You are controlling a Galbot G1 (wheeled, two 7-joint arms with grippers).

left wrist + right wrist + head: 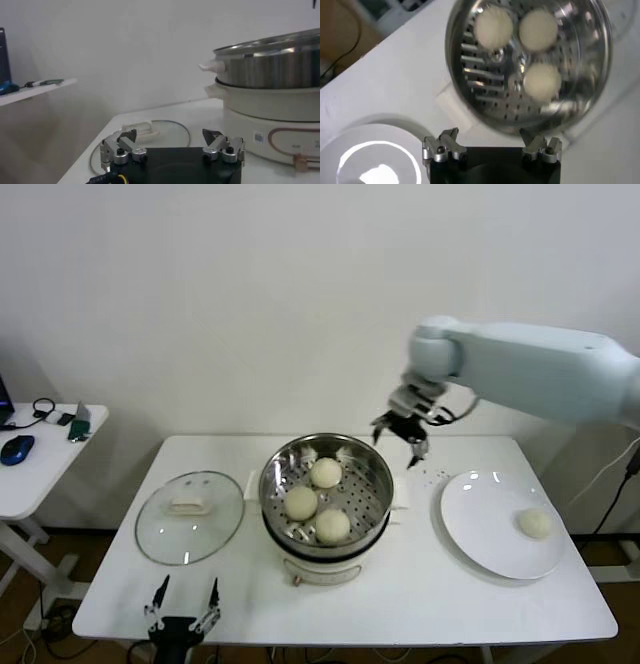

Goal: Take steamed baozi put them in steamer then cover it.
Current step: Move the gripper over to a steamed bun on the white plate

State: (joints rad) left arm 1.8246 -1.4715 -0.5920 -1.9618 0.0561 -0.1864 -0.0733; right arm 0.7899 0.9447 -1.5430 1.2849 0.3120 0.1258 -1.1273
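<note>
Three baozi (317, 500) in steamer (372, 474); fourth (534, 523) on plate (480, 524). My right pincer (400, 437) apart, empty, above steamer's far-right rim. Next: descend centred, squeeze gently. Left pincer (182, 604) apart, parked near cover (189, 515).

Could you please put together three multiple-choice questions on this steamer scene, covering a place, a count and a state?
1. Where is the cover?
A. On the steamer
B. Flat on the table on the robot's left of the steamer
C. On the plate

2. How many baozi lie in the steamer?
A. One
B. Three
C. Four

3. How is the right gripper?
A. Empty, jaws open
B. Shut on a baozi
C. Holding the cover

Answers: 1 B, it rests beside the pot, handle up. 2 B, three sit on the tray, and a fourth baozi waits on the plate. 3 A, nothing sits between its jaws above the steamer's far rim.
</note>
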